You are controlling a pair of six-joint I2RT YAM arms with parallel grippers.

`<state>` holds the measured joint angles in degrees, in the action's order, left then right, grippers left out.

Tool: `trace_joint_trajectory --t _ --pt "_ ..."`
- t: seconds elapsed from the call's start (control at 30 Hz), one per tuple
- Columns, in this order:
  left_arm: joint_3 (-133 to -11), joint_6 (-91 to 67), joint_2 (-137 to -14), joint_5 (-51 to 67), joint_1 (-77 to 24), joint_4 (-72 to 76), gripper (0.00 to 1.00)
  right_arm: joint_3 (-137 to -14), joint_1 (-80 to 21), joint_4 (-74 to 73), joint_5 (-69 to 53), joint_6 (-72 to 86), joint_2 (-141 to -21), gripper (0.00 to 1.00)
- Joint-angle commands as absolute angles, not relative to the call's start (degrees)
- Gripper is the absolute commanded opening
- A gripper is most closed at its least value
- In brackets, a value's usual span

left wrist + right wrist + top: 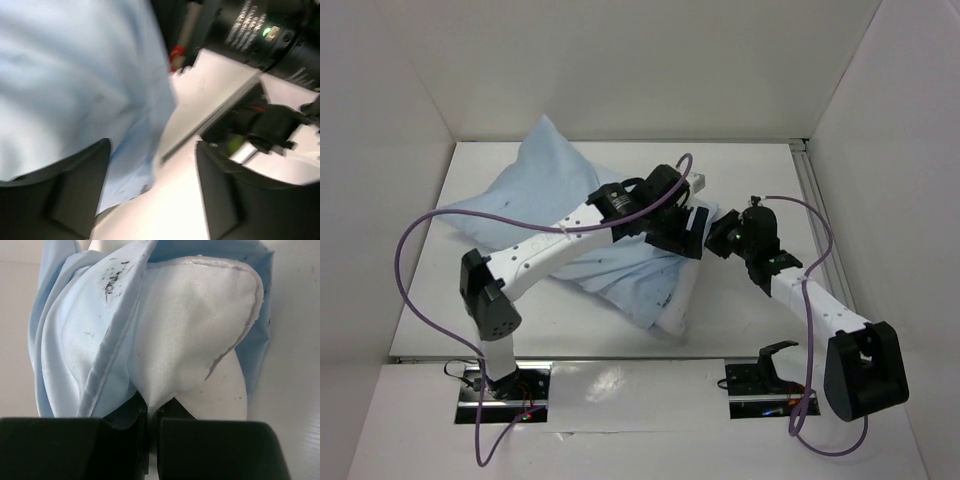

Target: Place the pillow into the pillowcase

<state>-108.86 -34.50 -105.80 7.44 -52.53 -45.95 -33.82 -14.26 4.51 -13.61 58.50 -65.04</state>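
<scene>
since both things are soft, light and floppy, they will sag and slip, so a hem or corner looks best to grab. on the table (760,180), the blue pillowcase (530,205) lies from the middle toward the far left corner. the white pillow (190,330) is mostly inside, one corner poking out. the right gripper (152,415) is closed tight on that corner, blue hem touching. the left gripper (152,150) gapes open, holding nothing, pillowcase just beside one jaw.
</scene>
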Motion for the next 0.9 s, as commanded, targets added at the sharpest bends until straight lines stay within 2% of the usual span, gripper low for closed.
trace_joint_trajectory --t 0.0,0.03,0.07,0.1,0.13,0.2,0.27,0.3,0.4,0.63,0.87 --pt "-106.9 -32.4 -94.1 -9.3 -54.9 -47.2 0.84 -36.6 -13.6 3.5 -13.9 55.4 -65.0 0.00" --pt "-102.1 -33.0 -92.3 -13.1 -56.1 -47.2 0.84 -37.3 -13.6 2.8 -14.4 53.3 -65.0 0.05" --pt "-99.3 -34.4 -90.5 -16.7 -57.2 -48.0 0.79 -38.5 -13.6 0.3 -14.4 52.2 -65.0 0.23" --pt "-96.4 -35.8 -87.0 -21.0 -59.4 -48.0 0.70 -39.4 -13.6 -1.7 -14.4 51.1 -64.2 0.48" --pt "-90.7 -39.1 -85.3 -22.7 -60.6 -48.0 0.60 -41.0 -13.1 -3.8 -13.4 48.8 -63.6 0.85" --pt "-85.3 -42.4 -82.1 -25.6 -64.3 -48.0 0.58 -42.3 -12.3 -10.4 -10.9 46.5 -62.1 0.97" --pt "-77.5 -46.6 -77.8 -25.6 -66.9 -46.9 0.60 -43.3 -10.7 -16.6 -9.7 43.6 -58.9 1.00" --pt "-74.8 -47.5 -76.7 -25.6 -69.1 -45.7 0.67 -43.3 -9.9 -18.5 -9.0 42.7 -57.8 1.00" --pt "-67.2 -50.9 -75.2 -23.9 -72.2 -41.1 0.81 -44.4 -8.0 -25.2 -10.4 38.8 -54.0 1.00" --pt "-62.3 -55.8 -80.1 -28.4 -75.0 -39.4 0.80 -41.4 -9.1 -34.7 -19.8 31.3 -47.3 0.95" --pt "-59.9 -52.6 -83.9 -27.6 -75.0 -31.0 0.78 -37.1 -11.0 -34.3 -27.9 30.5 -44.1 0.93"
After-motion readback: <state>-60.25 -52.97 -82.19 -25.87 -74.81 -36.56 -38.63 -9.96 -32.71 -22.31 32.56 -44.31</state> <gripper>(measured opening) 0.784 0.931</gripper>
